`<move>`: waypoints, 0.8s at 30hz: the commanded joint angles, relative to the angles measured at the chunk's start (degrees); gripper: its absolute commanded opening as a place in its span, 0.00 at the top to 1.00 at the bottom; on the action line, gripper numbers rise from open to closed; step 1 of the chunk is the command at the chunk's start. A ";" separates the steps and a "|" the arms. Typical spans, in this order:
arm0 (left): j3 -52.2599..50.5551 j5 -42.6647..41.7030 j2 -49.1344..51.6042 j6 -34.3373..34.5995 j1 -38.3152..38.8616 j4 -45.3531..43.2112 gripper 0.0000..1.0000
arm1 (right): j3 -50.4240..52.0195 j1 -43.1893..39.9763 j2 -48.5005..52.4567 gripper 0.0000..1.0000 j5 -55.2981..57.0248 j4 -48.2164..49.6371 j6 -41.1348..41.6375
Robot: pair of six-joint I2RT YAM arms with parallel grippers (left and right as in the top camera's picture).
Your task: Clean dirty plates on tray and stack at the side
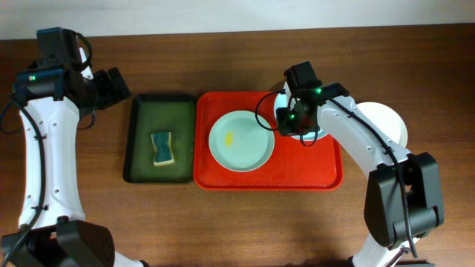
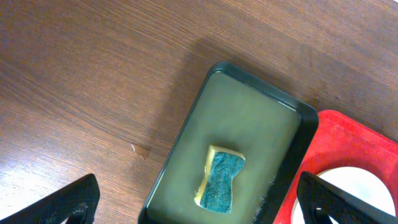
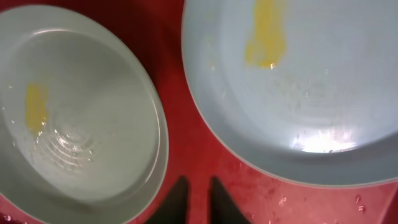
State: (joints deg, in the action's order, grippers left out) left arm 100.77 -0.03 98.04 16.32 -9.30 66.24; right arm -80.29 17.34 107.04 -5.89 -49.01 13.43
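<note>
Plates (image 3: 298,93) with yellow smears, 2 of them, sat on the red tray (image 1: 312,174), and a white plate (image 1: 390,122) sat off its 3 o'clock side. Right gripper (image 3: 198,199) hung between the 2, pinched nearly together, empty. Left gripper (image 1: 115,85) gaped wide by the green tray (image 1: 141,137), at its 11 o'clock corner.

Glossy red plastic tray (image 1: 312,169), smooth shiny plates (image 1: 251,150), matt wood-grain table (image 1: 223,222), rough blue-green sponge (image 1: 162,148)
</note>
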 commanded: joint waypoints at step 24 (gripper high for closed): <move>0.48 -0.22 0.13 0.59 0.13 -0.13 0.01 | 1.36 4.46 5.95 0.82 1.44 5.60 0.52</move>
State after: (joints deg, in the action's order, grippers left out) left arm 100.77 -0.03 98.04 16.32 -9.30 66.24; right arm -79.59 21.54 112.46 -5.39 -44.05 13.54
